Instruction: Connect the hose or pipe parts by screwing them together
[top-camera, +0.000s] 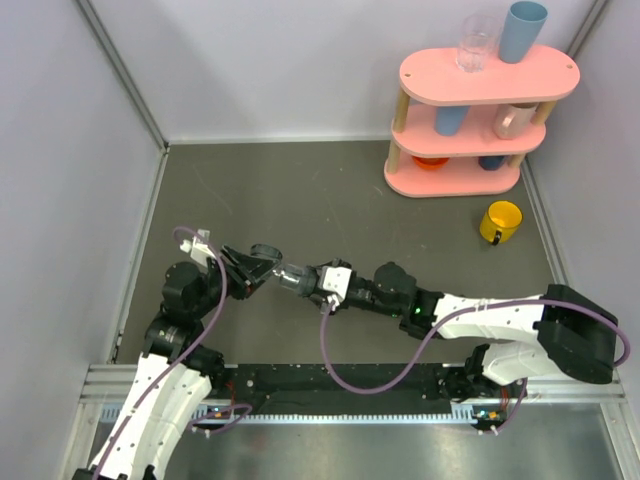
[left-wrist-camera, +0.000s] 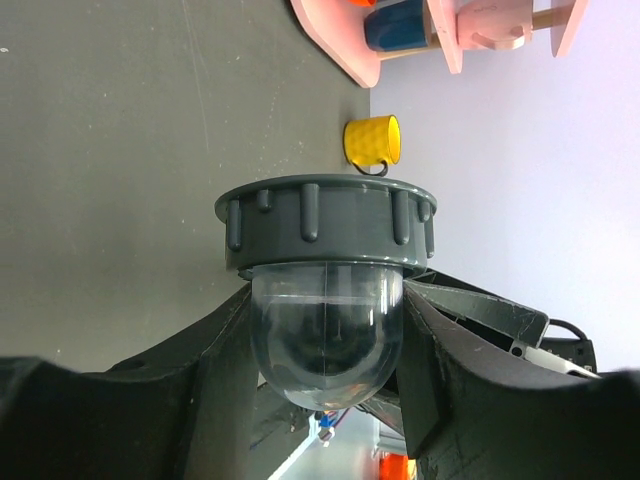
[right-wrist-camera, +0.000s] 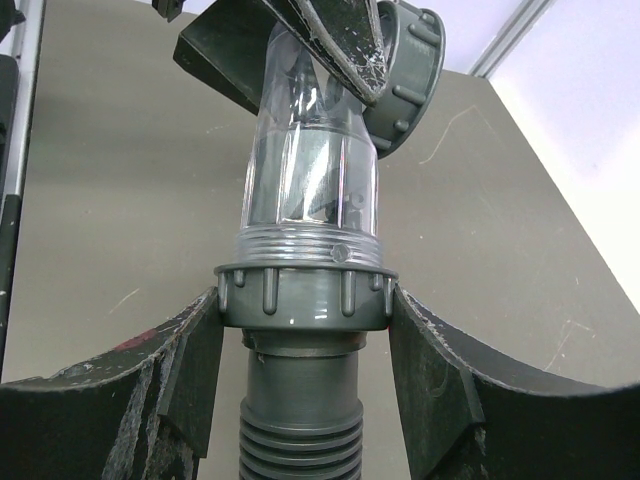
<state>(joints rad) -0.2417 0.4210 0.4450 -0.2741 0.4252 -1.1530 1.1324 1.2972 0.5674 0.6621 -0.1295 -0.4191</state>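
Nothing legible in any view: no text, brand, number or sign. Clear fitting (left-wrist-camera: 325, 345) clamped in the left gripper (left-wrist-camera: 328, 335): unmarked. Grey ring nut (right-wrist-camera: 303, 297) between the right gripper (right-wrist-camera: 303, 340) fingers: plain ribs, no characters.

Clear glossy plastic elbow (right-wrist-camera: 310, 170); matt grey plastic ring nut (right-wrist-camera: 305, 298) (ridged); matt table (right-wrist-camera: 100, 200).

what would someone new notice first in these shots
At centre, two grippers meet nose to nose: the left gripper holds a clear pipe piece by its rounded end, while the right gripper clamps the grey ring nut at its other end, above a ribbed hose. Next comes the pink shelf of cups at the far right, with a yellow mug beside it.
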